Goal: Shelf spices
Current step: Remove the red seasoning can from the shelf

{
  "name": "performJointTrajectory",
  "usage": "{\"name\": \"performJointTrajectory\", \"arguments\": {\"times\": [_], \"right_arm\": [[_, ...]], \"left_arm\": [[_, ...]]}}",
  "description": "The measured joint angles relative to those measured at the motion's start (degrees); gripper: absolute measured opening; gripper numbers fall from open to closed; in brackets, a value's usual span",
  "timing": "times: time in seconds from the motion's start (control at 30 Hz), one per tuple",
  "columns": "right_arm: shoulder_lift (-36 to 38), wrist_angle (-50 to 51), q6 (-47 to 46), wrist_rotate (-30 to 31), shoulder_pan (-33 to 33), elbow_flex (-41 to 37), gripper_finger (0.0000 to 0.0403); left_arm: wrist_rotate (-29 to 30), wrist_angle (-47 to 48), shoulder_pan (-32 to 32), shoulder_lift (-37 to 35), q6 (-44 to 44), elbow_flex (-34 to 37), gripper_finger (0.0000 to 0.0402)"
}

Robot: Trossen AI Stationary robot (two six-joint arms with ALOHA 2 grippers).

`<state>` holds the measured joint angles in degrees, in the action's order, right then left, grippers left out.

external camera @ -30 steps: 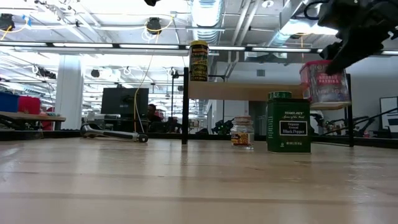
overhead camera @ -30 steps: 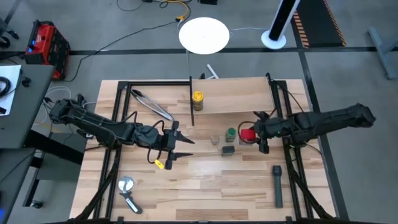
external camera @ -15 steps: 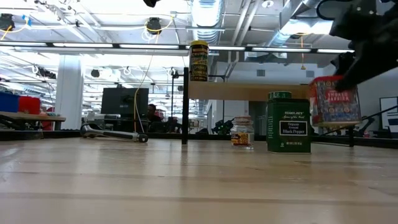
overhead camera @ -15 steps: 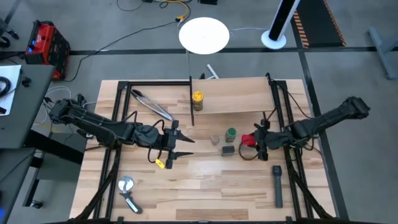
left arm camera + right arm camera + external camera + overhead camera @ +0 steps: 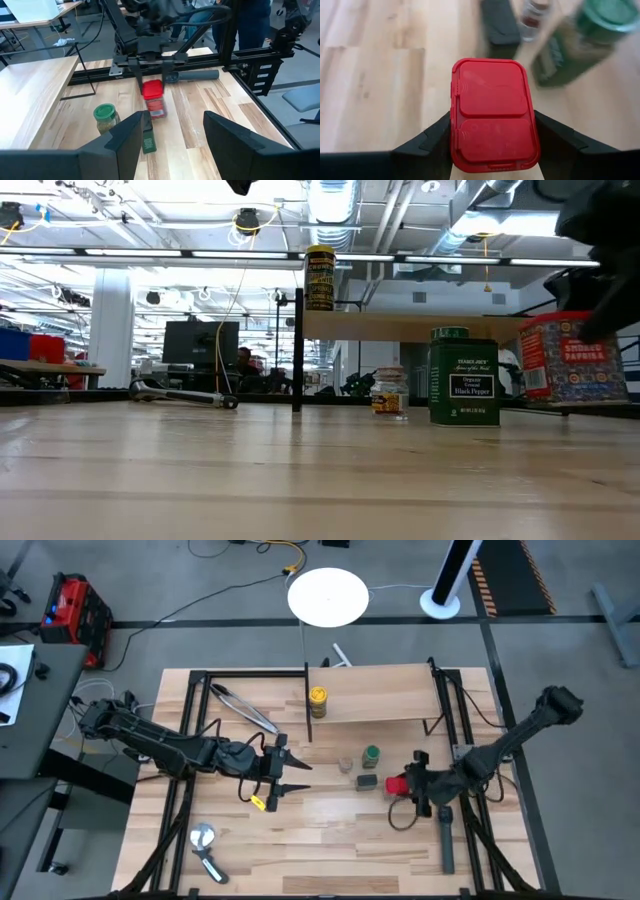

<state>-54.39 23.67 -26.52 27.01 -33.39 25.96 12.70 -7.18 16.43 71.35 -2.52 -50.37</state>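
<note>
Red tin (image 5: 494, 114) (white lettering on its side), yellow jar (image 5: 318, 696), green-lidded jar (image 5: 371, 753), dark grey tin (image 5: 367, 781).

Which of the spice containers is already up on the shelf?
Only the yellow round jar: it stands on the shelf panel by the black upright. The red tin is in the right pincer; the others sit on the tabletop.

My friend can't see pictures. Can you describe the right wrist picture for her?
A red tin sits clamped between the right gripper's two dark fingers, seen from above its lid. Beyond it, blurred on the wooden table, are a green-lidded jar and a dark tin.
</note>
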Motion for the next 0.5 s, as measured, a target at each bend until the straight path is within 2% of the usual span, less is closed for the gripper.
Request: {"name": "performJointTrajectory", "arguments": {"times": [0.13,0.3,0.5], "right_arm": [[-5.7,-6.0,-3.7,5.1,-5.9,0.0,0.0222],[-13.5,-8.5,-9.2,11.4,-11.6,0.0,0.0222],[-19.5,-10.2,-11.0,14.1,-12.8,2.1,0.0222]], "left_arm": [[0.2,-0.1,0.0,0.0,0.1,0.0,0.0201],[0.2,-0.1,0.0,0.0,0.2,0.0,0.0201],[1.2,-0.5,0.0,0.0,0.1,0.0,0.0201]]}}
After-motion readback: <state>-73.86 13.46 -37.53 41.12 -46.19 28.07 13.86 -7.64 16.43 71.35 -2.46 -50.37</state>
